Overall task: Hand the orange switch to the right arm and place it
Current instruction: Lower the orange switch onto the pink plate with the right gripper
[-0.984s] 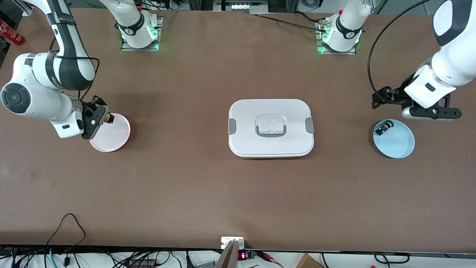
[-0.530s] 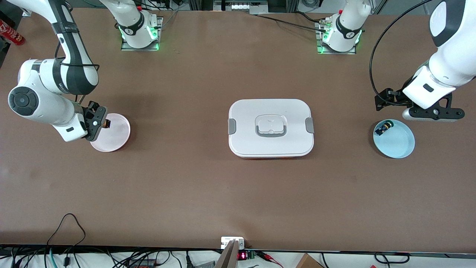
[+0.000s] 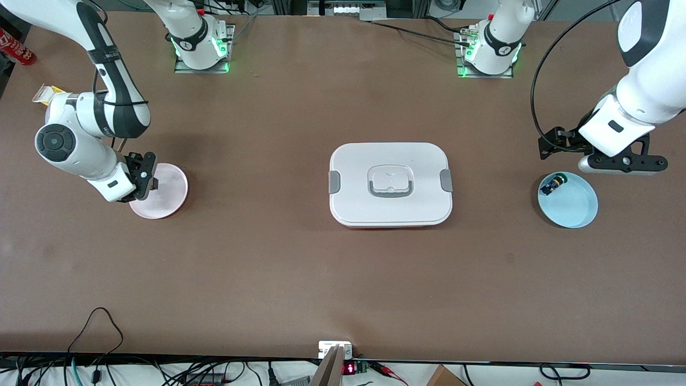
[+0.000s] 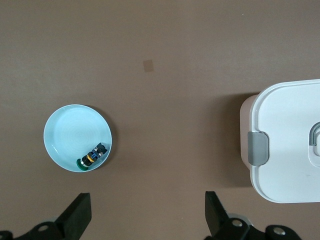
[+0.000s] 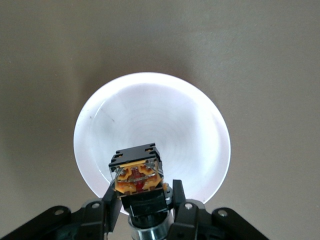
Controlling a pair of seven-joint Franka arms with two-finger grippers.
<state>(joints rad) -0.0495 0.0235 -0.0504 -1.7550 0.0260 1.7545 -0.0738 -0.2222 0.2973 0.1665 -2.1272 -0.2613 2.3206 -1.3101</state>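
Gripping the orange switch [image 5: 136,175] between its closed fingers [image 5: 110,200], the right tool [image 3: 151,179] hangs over the pink plate [image 3: 170,199] at the right arm's end of the table [image 3: 343,279]; in the right wrist view the switch's black rear block points away from the tool and sits above the plate's inside. The left tool [image 4: 147,220] hovers with its fingers [image 4: 77,220] spread wide and nothing between them, over bare table just beside the light blue plate [image 3: 576,209] at the left arm's end. In that blue plate, close to its rim on the side toward the left tool, lies a small button with a green cap [image 4: 91,156]. A white lidded box [image 3: 390,184] with grey clasps rests mid-table, well apart from both tools.
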